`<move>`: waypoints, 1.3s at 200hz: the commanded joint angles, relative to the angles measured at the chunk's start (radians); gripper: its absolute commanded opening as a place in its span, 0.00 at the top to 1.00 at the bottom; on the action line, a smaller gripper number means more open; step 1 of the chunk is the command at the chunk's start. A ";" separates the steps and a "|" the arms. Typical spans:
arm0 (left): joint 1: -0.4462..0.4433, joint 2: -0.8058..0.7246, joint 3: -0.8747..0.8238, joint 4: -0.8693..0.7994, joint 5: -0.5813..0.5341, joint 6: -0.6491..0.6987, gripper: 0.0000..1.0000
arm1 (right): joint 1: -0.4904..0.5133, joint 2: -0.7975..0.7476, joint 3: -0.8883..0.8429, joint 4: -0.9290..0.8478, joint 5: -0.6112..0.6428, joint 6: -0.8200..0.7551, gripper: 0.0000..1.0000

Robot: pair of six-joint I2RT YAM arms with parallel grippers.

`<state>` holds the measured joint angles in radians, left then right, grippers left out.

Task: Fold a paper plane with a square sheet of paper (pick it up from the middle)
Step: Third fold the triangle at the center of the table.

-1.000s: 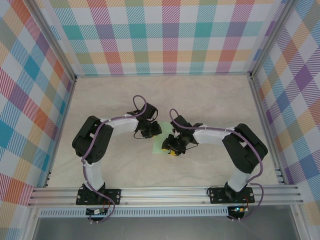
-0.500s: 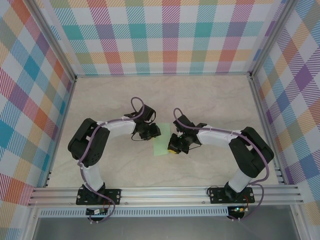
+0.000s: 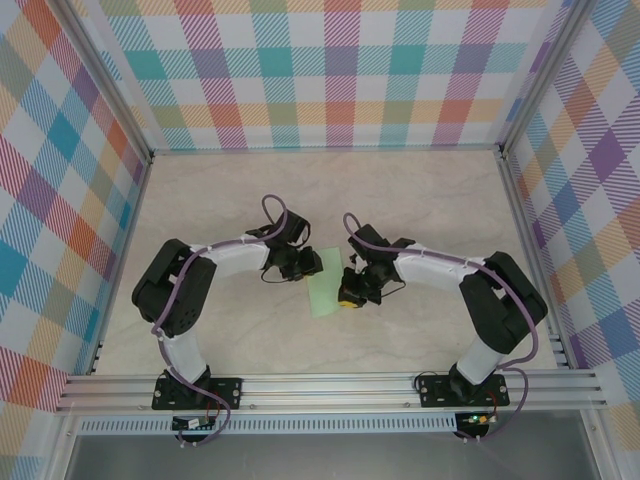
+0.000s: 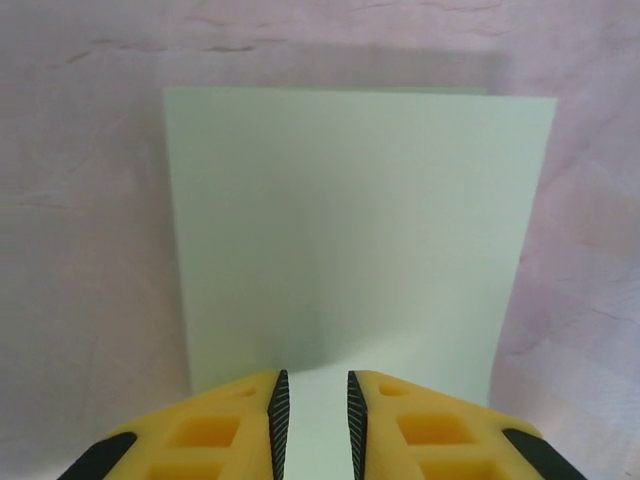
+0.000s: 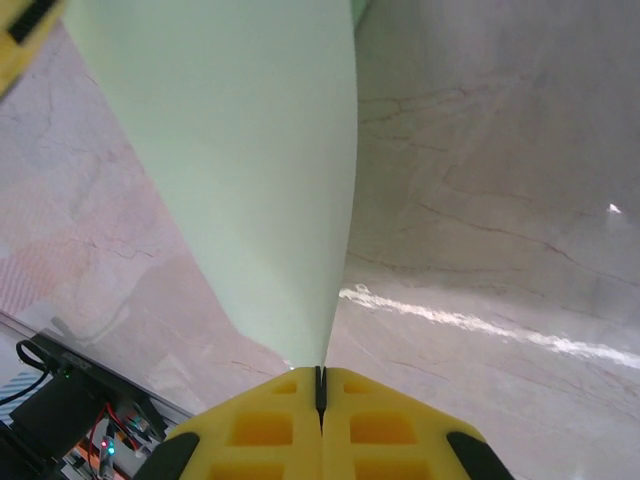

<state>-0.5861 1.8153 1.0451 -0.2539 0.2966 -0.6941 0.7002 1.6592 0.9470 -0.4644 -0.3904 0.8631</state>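
Spreading wall to wall, the worktop (image 3: pixel 420 200) is a pale, marble-veined beige. Checked panels (image 3: pixel 330 80) in teal, orange, purple and yellow close it in on three sides. An aluminium rail (image 3: pixel 330 385) along the near edge carries both arm bases.

The two arms bend inward and meet near the middle of the worktop. The square sheet of paper (image 3: pixel 325 293) sits between them, pale mint green and unmarked. From above it reads as a narrow oblong rather than a square.

The left end effector (image 3: pixel 305 263) is at the sheet's upper left edge. In the left wrist view its yellow fingers (image 4: pixel 230 440) stand a narrow slit apart. The green of the sheet (image 4: pixel 350 230) shows through that slit and spreads away flat beyond the tips. Whether the pads touch the paper cannot be told.

The right end effector (image 3: pixel 350 297) is against the sheet's right edge. In the right wrist view its jaws are pressed fully together. The paper (image 5: pixel 240 150) comes out of the seam between them, pinched by its edge. From there it rises away in a gentle curve, clear of the worktop (image 5: pixel 480 200) beside it.
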 commanded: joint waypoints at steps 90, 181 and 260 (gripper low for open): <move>-0.004 0.044 0.026 -0.093 -0.061 0.027 0.76 | -0.001 0.115 0.107 0.166 -0.020 0.087 0.93; -0.004 -0.088 0.002 -0.089 -0.115 -0.003 0.76 | 0.002 0.197 0.162 0.175 -0.036 0.030 0.93; -0.003 -0.008 0.009 -0.078 -0.106 -0.006 0.79 | 0.005 0.235 0.182 0.166 -0.039 0.007 0.93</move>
<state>-0.5869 1.7729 1.0508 -0.3141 0.1967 -0.6922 0.7010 1.8755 1.1015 -0.2962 -0.4107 0.8967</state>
